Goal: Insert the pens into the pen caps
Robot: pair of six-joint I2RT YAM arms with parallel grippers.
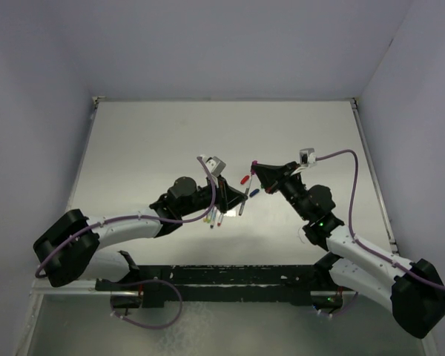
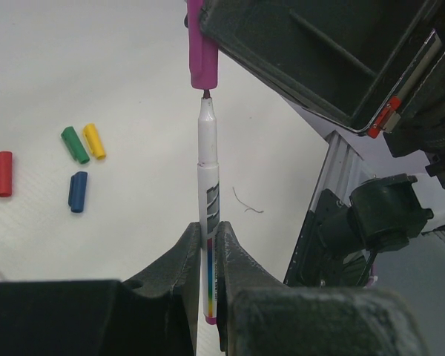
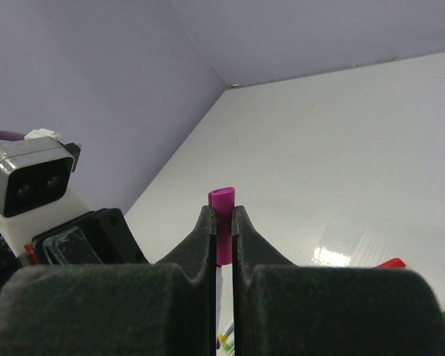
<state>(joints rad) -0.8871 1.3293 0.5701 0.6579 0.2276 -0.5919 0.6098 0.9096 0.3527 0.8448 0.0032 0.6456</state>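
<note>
Progress: no pen seen capped yet | pen is pinched in left gripper, tip held just at mouth of purple cap | that cap is clamped by right gripper | four caps are seen loose on table (red, green, yellow, blue).

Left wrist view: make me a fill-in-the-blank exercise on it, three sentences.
The left gripper is shut on the pen, whose tip is at the mouth of a cap coloured ____.
The cap lying right beside the green cap is ____.
The red cap lies to the ____ of the blue cap.
Missing: purple; yellow; left.
</note>
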